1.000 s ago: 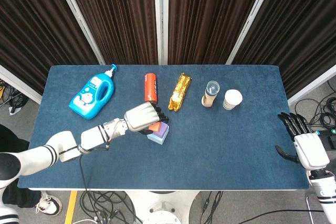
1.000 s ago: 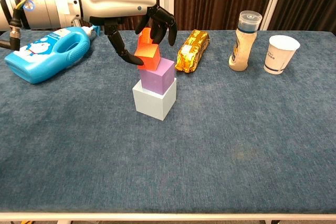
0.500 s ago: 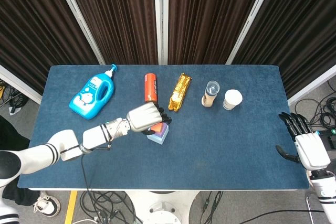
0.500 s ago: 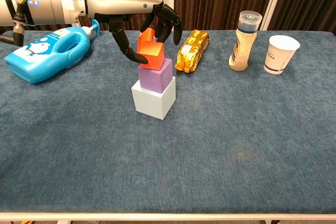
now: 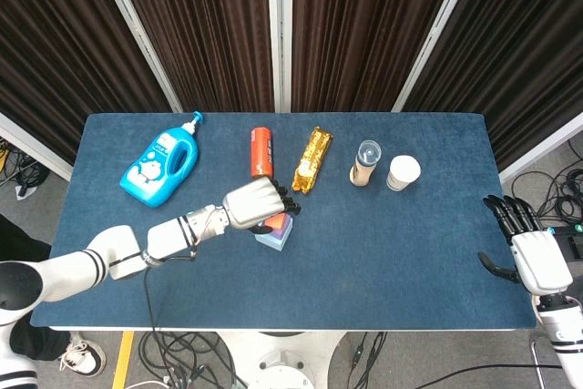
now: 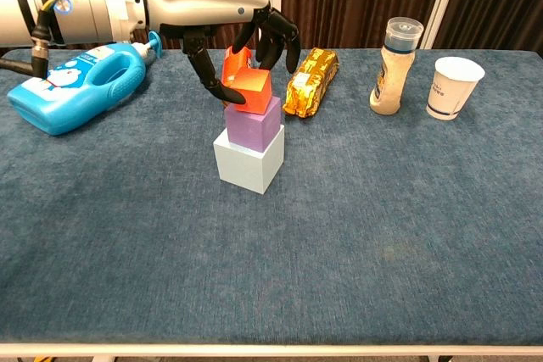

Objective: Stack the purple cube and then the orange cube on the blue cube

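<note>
The pale blue cube [image 6: 248, 163] stands on the table with the purple cube [image 6: 253, 124] on top of it. My left hand [image 6: 212, 4] reaches over the stack from the left and pinches the orange cube [image 6: 250, 91], which sits on the purple cube. In the head view the left hand [image 5: 252, 203] covers most of the stack; only parts of the blue, purple and orange cubes [image 5: 272, 221] show. My right hand [image 5: 532, 252] rests at the table's right edge, fingers spread, holding nothing.
Along the back stand a blue detergent bottle [image 6: 78, 84], an orange can [image 5: 261, 151], a gold snack bar [image 6: 310, 80], a capped bottle [image 6: 392, 66] and a paper cup [image 6: 453, 86]. The blue tabletop [image 6: 339, 243] lies in front of the stack.
My left hand has carried the orange cube a little to the right and still holds it over the purple cube. The right hand has not moved.
</note>
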Available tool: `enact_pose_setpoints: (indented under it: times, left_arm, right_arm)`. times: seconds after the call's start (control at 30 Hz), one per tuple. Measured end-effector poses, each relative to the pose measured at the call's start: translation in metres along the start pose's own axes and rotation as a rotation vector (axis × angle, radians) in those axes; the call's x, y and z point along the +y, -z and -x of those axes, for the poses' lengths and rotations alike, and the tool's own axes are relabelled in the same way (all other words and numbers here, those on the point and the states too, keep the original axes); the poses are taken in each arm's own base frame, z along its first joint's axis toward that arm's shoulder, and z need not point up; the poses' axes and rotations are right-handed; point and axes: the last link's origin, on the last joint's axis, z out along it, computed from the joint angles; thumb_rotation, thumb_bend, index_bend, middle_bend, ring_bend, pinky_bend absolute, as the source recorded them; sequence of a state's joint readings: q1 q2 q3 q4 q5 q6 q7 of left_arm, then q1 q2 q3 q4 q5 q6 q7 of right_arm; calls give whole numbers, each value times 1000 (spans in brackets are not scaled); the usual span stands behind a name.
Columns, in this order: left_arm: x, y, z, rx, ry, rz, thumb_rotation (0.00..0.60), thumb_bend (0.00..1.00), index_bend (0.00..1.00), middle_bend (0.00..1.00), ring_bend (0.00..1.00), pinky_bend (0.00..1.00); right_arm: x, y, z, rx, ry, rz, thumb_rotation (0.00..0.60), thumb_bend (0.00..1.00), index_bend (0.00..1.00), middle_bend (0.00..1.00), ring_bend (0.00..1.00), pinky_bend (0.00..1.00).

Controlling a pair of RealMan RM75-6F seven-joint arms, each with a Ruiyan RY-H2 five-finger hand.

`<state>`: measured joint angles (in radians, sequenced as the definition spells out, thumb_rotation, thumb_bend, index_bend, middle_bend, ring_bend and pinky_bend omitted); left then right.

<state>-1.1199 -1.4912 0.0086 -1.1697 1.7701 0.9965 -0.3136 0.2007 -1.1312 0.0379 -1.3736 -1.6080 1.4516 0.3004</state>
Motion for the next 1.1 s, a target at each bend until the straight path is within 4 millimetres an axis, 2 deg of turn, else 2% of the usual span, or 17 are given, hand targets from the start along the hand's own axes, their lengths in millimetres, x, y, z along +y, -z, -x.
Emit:
enact_pose_setpoints:
  times: [0.2, 0.3, 0.43, 0.53, 0.73, 0.83, 0.93, 1.1]
  left_arm:
    - [-1, 0, 7, -22, -1, -2, 600, 284, 401, 623, 452, 527]
    - [-2, 1, 9, -28, -10, -2, 600, 276, 342, 549, 413, 491]
    - [-3, 1, 8, -26, -4, -7, 600, 205, 208, 396, 343, 438]
    - [-4, 1, 6, -22, 4, -10, 600, 161, 146, 306, 314, 419]
    - [-8, 7, 1, -21, 7, -28, 600, 132, 134, 270, 302, 413]
    - [-11, 14, -1, -28, 15, -53, 600, 118, 134, 270, 291, 403]
    - [-20, 30, -2, -49, 18, -108, 600, 114, 134, 269, 283, 390]
    - [-39, 72, 2, -92, -46, -255, 600, 115, 143, 230, 239, 359]
  right_arm:
    - [0, 0, 0, -1, -1, 0, 600, 194, 17, 76, 0, 0]
    - [1, 0, 0, -3, -2, 4, 600, 194, 17, 76, 0, 0]
    - [1, 0, 0, -2, -2, 6, 600, 194, 17, 76, 0, 0]
    - [1, 0, 1, -1, -2, 5, 600, 194, 17, 76, 0, 0]
    - [1, 0, 1, -1, -3, 5, 600, 194, 17, 77, 0, 0]
    - [1, 0, 1, -4, -3, 6, 600, 194, 17, 77, 0, 0]
    - [1, 1, 0, -5, -7, 7, 600, 193, 17, 77, 0, 0]
    - [0, 3, -3, -2, -17, 7, 600, 194, 17, 76, 0, 0]
